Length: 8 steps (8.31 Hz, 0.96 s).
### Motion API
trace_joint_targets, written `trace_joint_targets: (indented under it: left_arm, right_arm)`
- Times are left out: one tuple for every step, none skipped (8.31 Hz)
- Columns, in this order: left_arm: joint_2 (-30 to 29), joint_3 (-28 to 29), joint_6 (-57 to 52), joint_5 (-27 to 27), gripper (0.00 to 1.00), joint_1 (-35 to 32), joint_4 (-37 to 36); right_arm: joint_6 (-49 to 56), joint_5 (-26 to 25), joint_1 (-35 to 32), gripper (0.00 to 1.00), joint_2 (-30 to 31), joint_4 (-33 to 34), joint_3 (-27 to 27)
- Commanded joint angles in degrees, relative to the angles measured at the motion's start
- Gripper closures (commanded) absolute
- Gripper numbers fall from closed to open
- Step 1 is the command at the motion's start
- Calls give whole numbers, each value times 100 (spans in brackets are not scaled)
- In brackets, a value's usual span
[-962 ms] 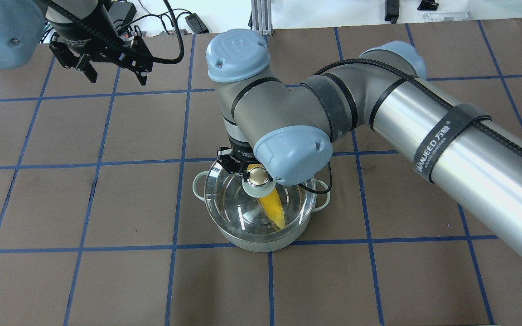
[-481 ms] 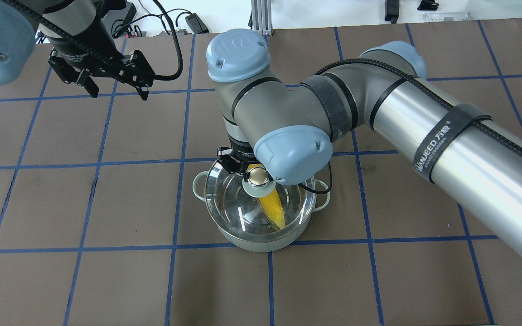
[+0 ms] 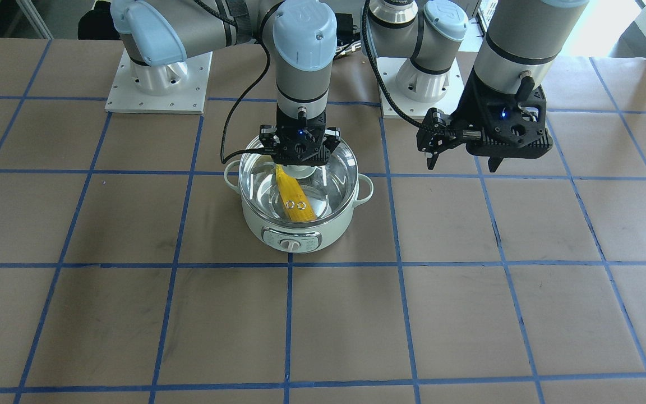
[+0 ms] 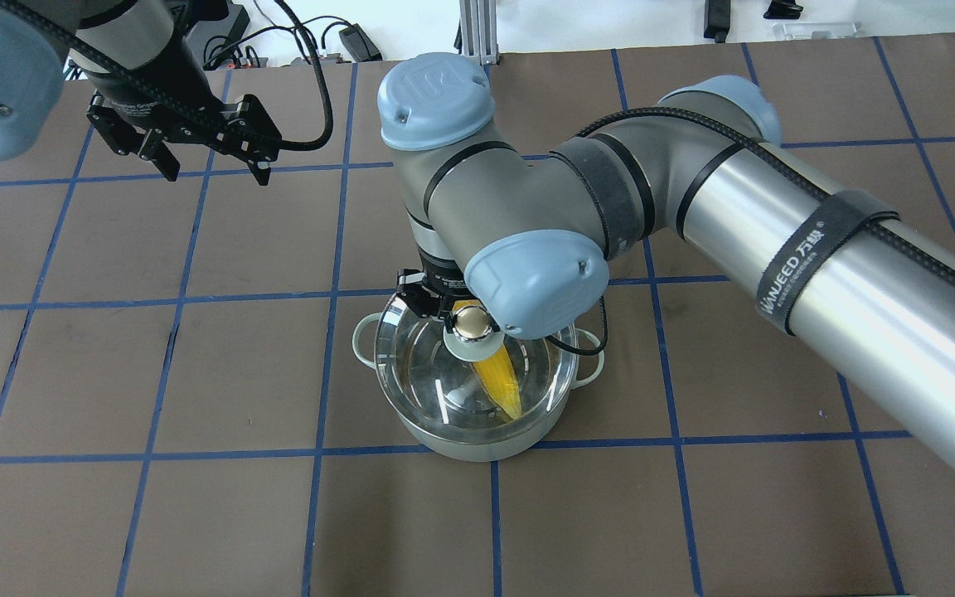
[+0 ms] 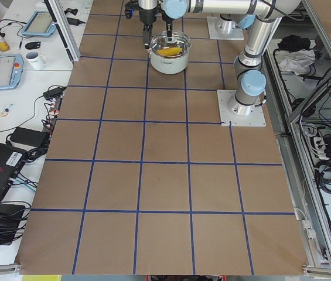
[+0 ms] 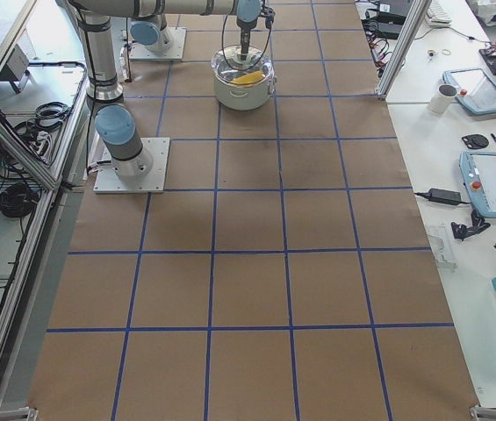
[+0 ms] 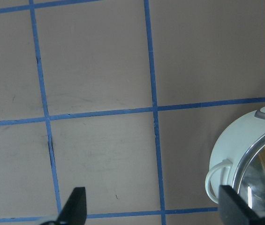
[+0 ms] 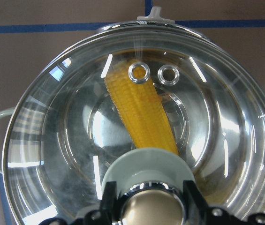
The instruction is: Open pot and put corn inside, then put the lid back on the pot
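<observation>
The pale-green pot point(image 3: 300, 233) stands mid-table with the clear glass lid point(image 3: 331, 177) resting on it. The yellow corn point(image 3: 294, 197) lies inside, seen through the glass; it also shows in the right wrist view point(image 8: 141, 112). My right gripper point(image 4: 457, 315) is straight above the pot, and in the right wrist view point(image 8: 151, 199) its fingers point(image 8: 109, 199) press both sides of the gold knob point(image 8: 151, 208). My left gripper point(image 4: 216, 170) is open and empty, hovering over bare table well away from the pot; in the left wrist view point(image 7: 153, 208) the pot point(image 7: 230, 154) is at the right edge.
The brown table mat point(image 4: 196, 514) has a grid of blue tape lines. Cables and a power brick point(image 4: 357, 41) lie beyond the far edge. Both arm bases point(image 3: 157, 84) stand on white plates near the robot's side.
My left gripper has shifted a little over the table, still open and empty. The right gripper, lid, pot and corn have not moved.
</observation>
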State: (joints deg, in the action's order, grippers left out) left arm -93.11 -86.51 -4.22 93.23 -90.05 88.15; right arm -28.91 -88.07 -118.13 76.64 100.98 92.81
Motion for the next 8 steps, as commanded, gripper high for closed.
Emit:
trace_joint_targets:
  left_arm:
    - [-31, 3, 9, -41, 0, -4, -8]
    - [-40, -6, 0, -41, 0, -4, -8]
    - [-49, -6, 44, -59, 0, -4, -8]
    - [-49, -32, 70, -41, 0, -13, 0]
    - [-40, -59, 36, 20, 0, -13, -8]
    - [-40, -59, 105, -58, 0, -4, -8]
    - [-58, -68, 88, -50, 0, -4, -8]
    - [-58, -68, 79, -50, 0, -4, -17]
  right_arm:
    - [0, 0, 0, 78, 0, 0, 0]
    - [0, 0, -9, 78, 0, 0, 0]
    - [0, 0, 0, 78, 0, 0, 0]
    - [0, 9, -9, 78, 0, 0, 0]
    - [0, 0, -9, 78, 0, 0, 0]
    - [-9, 9, -9, 78, 0, 0, 0]
    - [-9, 9, -9, 78, -9, 0, 0]
    - [0, 0, 0, 78, -9, 0, 0]
